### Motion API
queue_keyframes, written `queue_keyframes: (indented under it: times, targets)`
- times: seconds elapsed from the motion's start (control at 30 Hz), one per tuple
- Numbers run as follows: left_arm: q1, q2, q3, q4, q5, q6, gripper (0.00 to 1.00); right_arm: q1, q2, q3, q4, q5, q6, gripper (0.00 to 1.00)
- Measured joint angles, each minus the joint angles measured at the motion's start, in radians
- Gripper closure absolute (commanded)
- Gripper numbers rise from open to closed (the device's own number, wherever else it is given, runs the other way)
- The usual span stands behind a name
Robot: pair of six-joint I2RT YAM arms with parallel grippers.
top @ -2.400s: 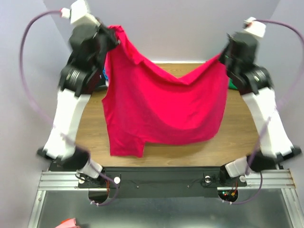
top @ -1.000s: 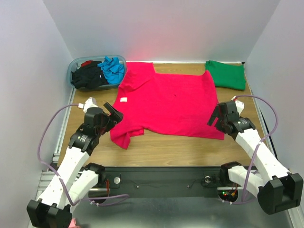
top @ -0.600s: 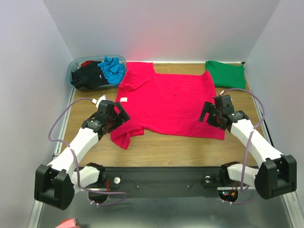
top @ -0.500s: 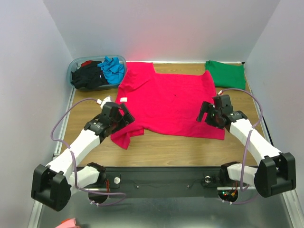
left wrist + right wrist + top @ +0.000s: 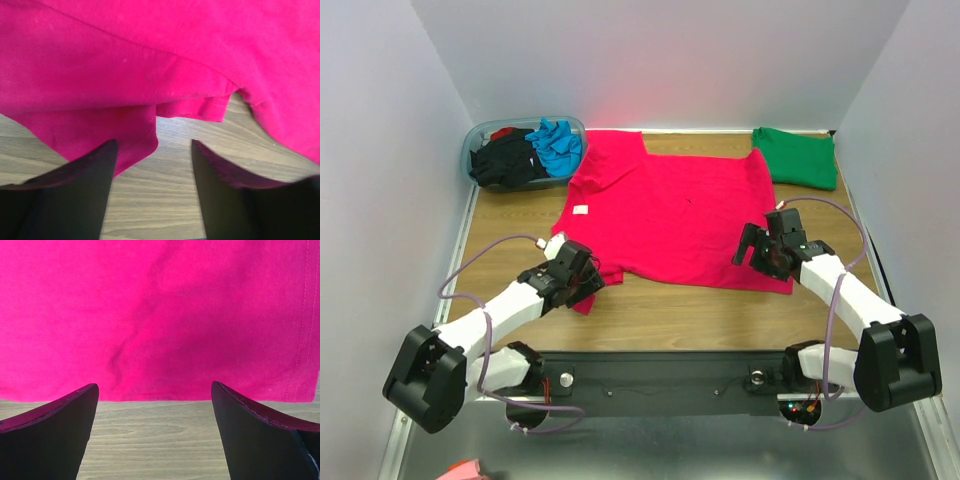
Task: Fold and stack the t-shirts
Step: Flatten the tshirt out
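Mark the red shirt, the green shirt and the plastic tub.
red shirt (image 5: 670, 210), top external view, middle of its body.
green shirt (image 5: 798, 158), top external view, centre of the cloth.
plastic tub (image 5: 477, 129), top external view, back-left rim.

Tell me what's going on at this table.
Two robot arms are working on a magenta-red t-shirt spread flat on the table. The left fingers sit open at its near-left sleeve, and the right fingers sit open at the near-right hem; neither grips the cloth. A green t-shirt lies folded at the far right corner. A black t-shirt and a turquoise t-shirt are bunched in the plastic tub at the far left.
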Motion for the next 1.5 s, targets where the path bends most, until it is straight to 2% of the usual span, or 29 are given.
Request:
queue_keyframes:
  times: [0.03, 0.13, 0.2, 0.27, 0.3, 0.4, 0.67, 0.77, 0.97, 1.13, 1.3, 1.37, 1.43, 1.5]
  targets:
    - [-0.007, 0.005, -0.002, 0.004, -0.001, -0.004, 0.45, 0.000, 0.000, -0.003, 0.000, 0.002, 0.002, 0.00]
    - [-0.022, 0.034, -0.002, 0.012, -0.010, -0.011, 0.51, 0.000, 0.002, -0.004, 0.003, 0.006, 0.003, 0.00]
    - [-0.024, 0.060, -0.002, 0.013, -0.018, -0.014, 0.60, 0.000, 0.003, -0.004, 0.005, 0.010, 0.003, 0.00]
    - [-0.024, 0.086, -0.002, 0.017, -0.026, -0.017, 0.74, 0.000, 0.008, -0.004, 0.006, 0.017, 0.006, 0.00]
    - [-0.024, 0.103, -0.002, 0.018, -0.031, -0.019, 0.84, 0.000, 0.010, -0.004, 0.006, 0.020, 0.006, 0.00]
    - [-0.028, 0.135, 0.010, 0.018, -0.046, -0.025, 1.00, 0.000, 0.012, -0.004, 0.007, 0.028, 0.010, 0.00]
    - [-0.071, 0.148, 0.028, -0.015, -0.082, -0.036, 1.00, 0.000, 0.013, -0.031, 0.012, 0.052, 0.014, 0.00]
    - [-0.123, 0.110, 0.028, -0.064, -0.066, -0.036, 1.00, 0.000, 0.007, -0.041, 0.009, 0.063, 0.014, 0.00]
    - [-0.223, 0.023, 0.027, -0.116, 0.032, -0.032, 1.00, 0.000, -0.023, -0.041, 0.010, 0.080, 0.015, 0.00]
    - [-0.327, 0.020, 0.027, -0.209, 0.121, -0.028, 1.00, 0.000, -0.025, -0.041, 0.010, 0.092, 0.018, 0.00]
    - [-0.368, 0.020, 0.026, -0.285, 0.204, -0.029, 1.00, 0.000, -0.015, -0.041, 0.008, 0.115, 0.021, 0.00]
    - [-0.372, 0.020, 0.034, -0.335, 0.208, -0.031, 0.67, 0.000, -0.010, -0.041, 0.005, 0.132, 0.021, 0.00]
    - [-0.375, 0.021, 0.063, -0.401, 0.201, -0.036, 0.02, 0.000, -0.009, -0.039, -0.005, 0.158, 0.022, 0.00]
    - [-0.377, 0.019, 0.113, -0.452, 0.192, -0.039, 0.02, 0.000, -0.005, -0.031, -0.018, 0.176, 0.026, 0.00]
